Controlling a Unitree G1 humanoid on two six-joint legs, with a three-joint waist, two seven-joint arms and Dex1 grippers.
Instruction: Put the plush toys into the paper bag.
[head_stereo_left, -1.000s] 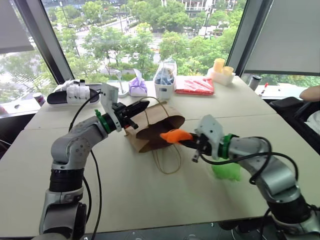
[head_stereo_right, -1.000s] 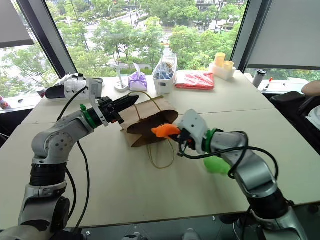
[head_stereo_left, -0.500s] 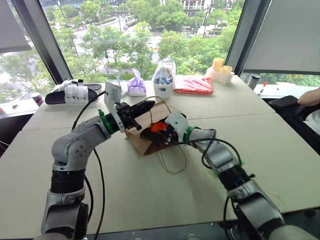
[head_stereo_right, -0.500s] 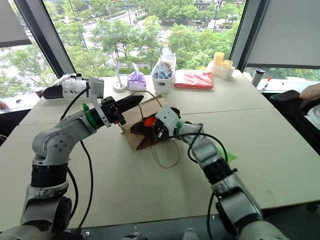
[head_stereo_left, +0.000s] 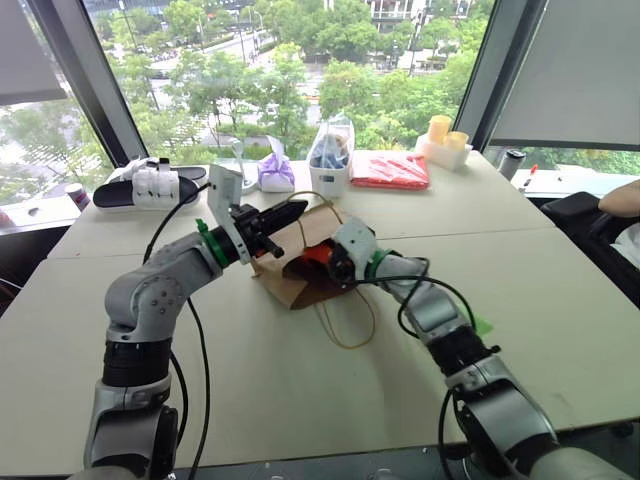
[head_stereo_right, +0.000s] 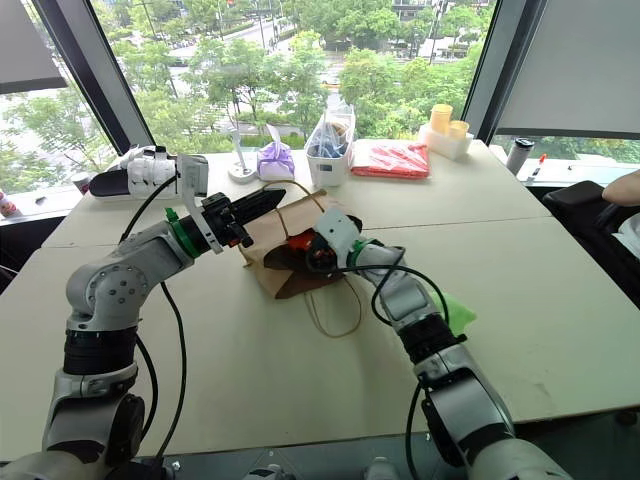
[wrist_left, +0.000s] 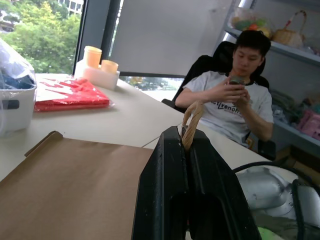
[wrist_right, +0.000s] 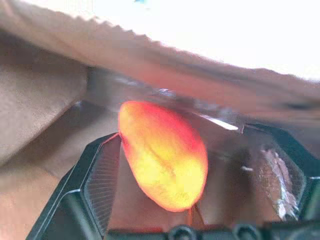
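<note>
Left hand is clamped on the loop handle, propping open the paper bag at mid counter. Right hand is inside the mouth, fingers spread; orange toy lies between them, apparently released. Green toy remains on the counter, right of the bag.

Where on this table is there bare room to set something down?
The near table edge in front of the paper bag lies bare, as does the far right stretch beyond the green plush toy. The window edge is crowded, around the white tub.
</note>
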